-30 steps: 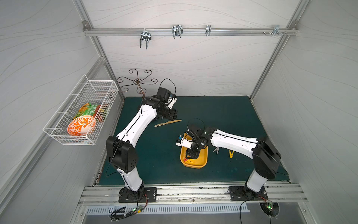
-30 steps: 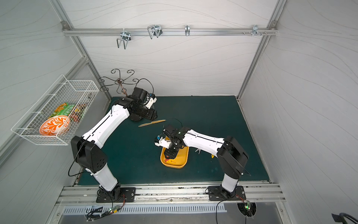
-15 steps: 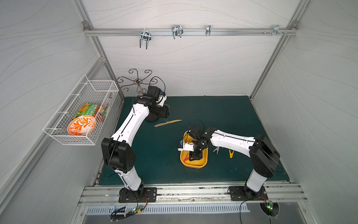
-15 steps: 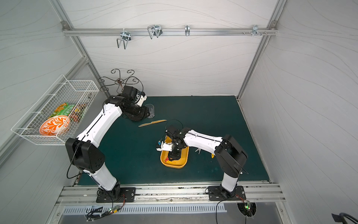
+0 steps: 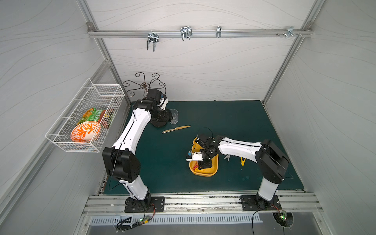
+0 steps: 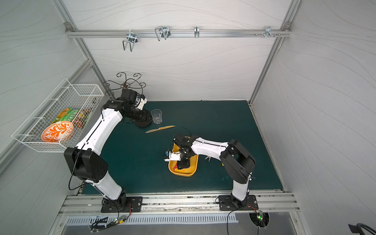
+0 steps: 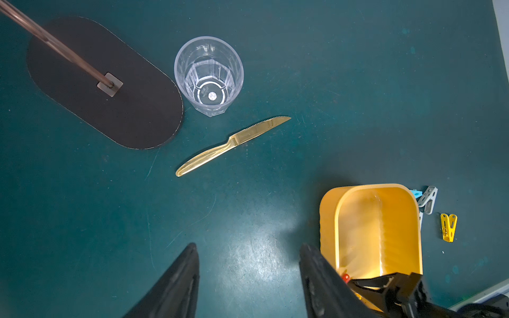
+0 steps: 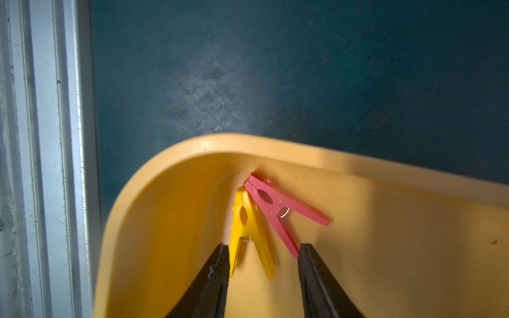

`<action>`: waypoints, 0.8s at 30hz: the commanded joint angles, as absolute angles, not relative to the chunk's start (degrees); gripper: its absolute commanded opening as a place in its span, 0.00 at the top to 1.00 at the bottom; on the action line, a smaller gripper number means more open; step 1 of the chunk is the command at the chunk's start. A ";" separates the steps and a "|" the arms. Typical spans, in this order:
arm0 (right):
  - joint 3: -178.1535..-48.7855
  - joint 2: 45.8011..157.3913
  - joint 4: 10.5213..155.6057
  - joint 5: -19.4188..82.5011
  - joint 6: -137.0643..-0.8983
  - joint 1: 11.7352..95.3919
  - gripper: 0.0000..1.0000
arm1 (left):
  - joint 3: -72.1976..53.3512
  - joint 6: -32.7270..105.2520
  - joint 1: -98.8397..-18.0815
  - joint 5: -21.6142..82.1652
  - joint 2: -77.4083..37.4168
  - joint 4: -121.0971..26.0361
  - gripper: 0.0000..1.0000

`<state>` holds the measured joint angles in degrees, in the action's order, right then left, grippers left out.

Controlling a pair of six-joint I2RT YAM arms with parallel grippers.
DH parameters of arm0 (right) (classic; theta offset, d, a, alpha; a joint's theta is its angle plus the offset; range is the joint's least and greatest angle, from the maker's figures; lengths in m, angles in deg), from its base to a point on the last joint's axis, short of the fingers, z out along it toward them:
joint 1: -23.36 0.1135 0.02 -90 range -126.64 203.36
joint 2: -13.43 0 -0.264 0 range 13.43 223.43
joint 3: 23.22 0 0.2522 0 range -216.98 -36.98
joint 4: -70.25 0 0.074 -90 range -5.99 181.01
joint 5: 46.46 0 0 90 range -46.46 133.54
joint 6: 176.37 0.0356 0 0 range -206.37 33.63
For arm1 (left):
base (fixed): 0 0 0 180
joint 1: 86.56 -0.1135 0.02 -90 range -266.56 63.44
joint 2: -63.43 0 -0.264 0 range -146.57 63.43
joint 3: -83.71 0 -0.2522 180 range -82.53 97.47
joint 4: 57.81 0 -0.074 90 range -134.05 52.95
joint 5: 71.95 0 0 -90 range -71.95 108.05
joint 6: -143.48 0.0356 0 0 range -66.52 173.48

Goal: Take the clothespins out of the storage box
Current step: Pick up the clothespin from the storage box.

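Note:
The yellow-orange storage box (image 5: 204, 173) (image 6: 182, 173) sits mid-mat. My right gripper (image 8: 263, 250) (image 5: 201, 165) is down inside its near end, open. A yellow clothespin (image 8: 248, 231) lies between the fingers, and a red clothespin (image 8: 278, 209) (image 5: 195, 166) beside it touches one fingertip. Neither is gripped. Outside the box lie a grey clothespin (image 7: 428, 199) (image 5: 227, 157), a light blue one (image 7: 416, 192) and a yellow one (image 7: 448, 227) (image 5: 242, 161). My left gripper (image 7: 249, 247) hangs open and empty over bare mat at the back left.
A clear cup (image 5: 174, 116), a gold knife (image 5: 176, 129) and a hook stand (image 5: 144, 85) on a black oval base (image 7: 104, 82) are at the back left. A wire basket (image 5: 87, 118) with a bowl hangs on the left wall. A metal rail (image 8: 49, 165) runs along the mat's front edge.
My left arm has swung back and to the left, uncovering the cup. My right gripper has shifted toward the box's near end, over the two clothespins.

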<state>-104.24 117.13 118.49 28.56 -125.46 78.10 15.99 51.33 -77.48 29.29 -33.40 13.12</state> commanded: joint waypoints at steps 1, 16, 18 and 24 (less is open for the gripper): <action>-105.45 119.35 117.66 29.41 -126.28 78.82 0.55 | 16.44 50.75 -77.98 30.44 -32.18 13.25 0.38; -101.15 118.84 114.07 33.79 -126.61 79.96 0.76 | 16.60 49.69 -79.22 31.16 -32.65 13.69 0.38; -100.70 118.06 114.08 34.12 -126.62 79.89 0.80 | 16.88 49.61 -79.25 31.23 -32.92 13.70 0.38; -100.73 115.85 114.64 35.00 -126.45 79.48 0.93 | 17.89 49.39 -79.51 31.49 -33.99 14.23 0.38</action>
